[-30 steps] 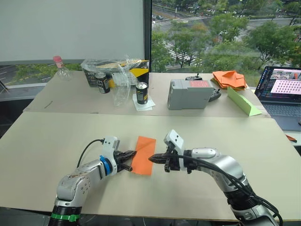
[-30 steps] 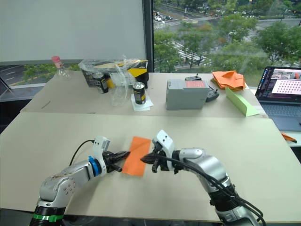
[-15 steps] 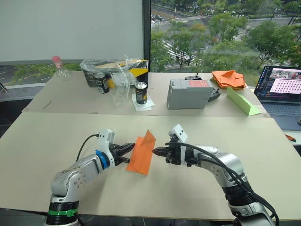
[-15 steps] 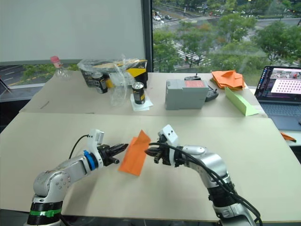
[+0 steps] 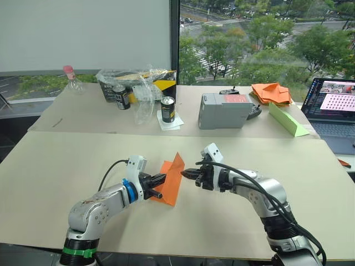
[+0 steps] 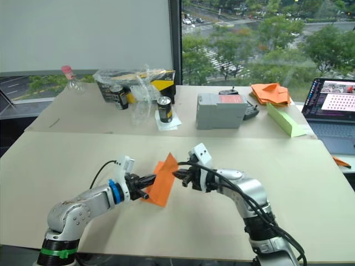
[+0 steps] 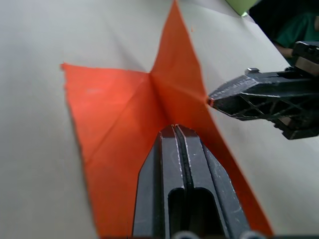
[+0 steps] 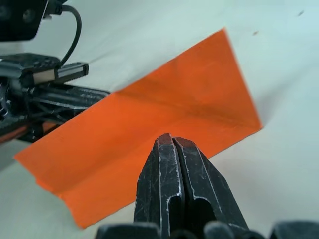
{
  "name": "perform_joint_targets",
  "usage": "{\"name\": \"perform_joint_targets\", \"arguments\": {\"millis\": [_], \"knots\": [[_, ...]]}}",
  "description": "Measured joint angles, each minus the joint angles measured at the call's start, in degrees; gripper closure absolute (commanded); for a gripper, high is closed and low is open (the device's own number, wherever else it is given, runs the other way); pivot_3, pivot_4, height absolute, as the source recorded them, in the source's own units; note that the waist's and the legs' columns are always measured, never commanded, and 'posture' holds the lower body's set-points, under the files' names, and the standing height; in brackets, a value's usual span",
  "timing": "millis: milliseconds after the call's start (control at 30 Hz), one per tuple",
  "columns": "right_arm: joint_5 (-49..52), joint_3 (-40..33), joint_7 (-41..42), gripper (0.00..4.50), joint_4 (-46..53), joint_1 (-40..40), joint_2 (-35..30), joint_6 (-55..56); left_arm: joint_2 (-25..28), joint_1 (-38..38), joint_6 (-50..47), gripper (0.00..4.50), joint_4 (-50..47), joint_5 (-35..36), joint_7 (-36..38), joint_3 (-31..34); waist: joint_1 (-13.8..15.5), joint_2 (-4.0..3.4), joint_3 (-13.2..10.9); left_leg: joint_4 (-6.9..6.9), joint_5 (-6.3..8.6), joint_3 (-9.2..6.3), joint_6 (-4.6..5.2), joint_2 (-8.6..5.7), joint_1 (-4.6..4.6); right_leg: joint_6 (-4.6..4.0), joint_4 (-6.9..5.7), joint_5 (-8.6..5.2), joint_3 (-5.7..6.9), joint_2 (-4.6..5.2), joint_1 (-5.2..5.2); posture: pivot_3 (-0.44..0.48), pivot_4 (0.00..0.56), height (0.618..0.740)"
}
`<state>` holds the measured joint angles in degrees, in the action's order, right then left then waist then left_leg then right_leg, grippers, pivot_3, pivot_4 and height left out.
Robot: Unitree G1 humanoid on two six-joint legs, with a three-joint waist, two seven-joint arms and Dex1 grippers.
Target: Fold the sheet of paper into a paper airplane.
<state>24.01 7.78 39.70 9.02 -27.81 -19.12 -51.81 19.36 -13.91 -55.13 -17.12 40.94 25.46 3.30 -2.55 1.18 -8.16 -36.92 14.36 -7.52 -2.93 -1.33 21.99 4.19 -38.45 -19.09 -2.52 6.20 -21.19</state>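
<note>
The sheet of paper (image 5: 171,181) is bright orange and lies near the middle of the front table. Its left part is flat on the table, and its right part stands up as a pointed flap (image 7: 179,74). My left gripper (image 5: 164,178) is shut, with its tips raised over the flat part, by the left face of the flap (image 7: 174,129). My right gripper (image 5: 183,172) is shut and holds nothing, its tips by the flap's right face, and a sliver of orange shows at its tip in the left wrist view. The two grippers face each other across the flap.
On the rear table stand a grey box (image 5: 223,110), two cans (image 5: 167,109), a plastic-wrapped carton (image 5: 136,83) and a bottle (image 5: 71,77). A heap of orange paper pieces (image 5: 270,92) and a light-green wedge (image 5: 287,120) lie at the back right. An open laptop (image 5: 333,108) is at the right.
The sheet lay flat a second ago; its right part now stands up. My left gripper has moved right over the sheet, up to the flap's left face.
</note>
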Motion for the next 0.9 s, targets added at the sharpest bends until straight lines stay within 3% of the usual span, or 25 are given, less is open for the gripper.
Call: {"name": "perform_joint_targets", "arguments": {"millis": [633, 767, 900], "knots": [[6.66, -14.11, -9.15, 4.50, -0.50, -3.40, 5.43, 0.53, 1.76, -3.76, 1.38, 4.49, 1.27, -3.30, 5.97, -9.59, -0.01, -0.01, 0.00, 0.00, 0.00, 0.01, 0.00, -0.01, 0.01, 0.00, -0.01, 0.00, -0.01, 0.00, 0.00, 0.000, 0.150, 0.740], [6.72, -11.66, -7.24, 4.50, 1.83, -2.40, 2.38, 0.05, 1.70, -4.26, 2.16, 4.49, 2.45, -4.54, 6.73, -10.16, -0.06, -0.02, -0.01, 0.00, 0.00, 0.01, 0.00, -0.01, 0.01, 0.00, 0.00, 0.00, -0.01, 0.00, 0.00, 0.000, 0.150, 0.740], [5.31, -4.02, -4.02, 4.50, 5.56, 1.94, -2.07, 0.13, 1.37, -4.51, 2.57, 4.49, 3.24, -5.13, 6.84, -10.37, -0.03, -0.01, -0.01, 0.00, 0.00, 0.01, 0.01, -0.01, 0.03, 0.00, 0.01, 0.00, 0.00, 0.00, 0.00, 0.000, 0.150, 0.740]]}}
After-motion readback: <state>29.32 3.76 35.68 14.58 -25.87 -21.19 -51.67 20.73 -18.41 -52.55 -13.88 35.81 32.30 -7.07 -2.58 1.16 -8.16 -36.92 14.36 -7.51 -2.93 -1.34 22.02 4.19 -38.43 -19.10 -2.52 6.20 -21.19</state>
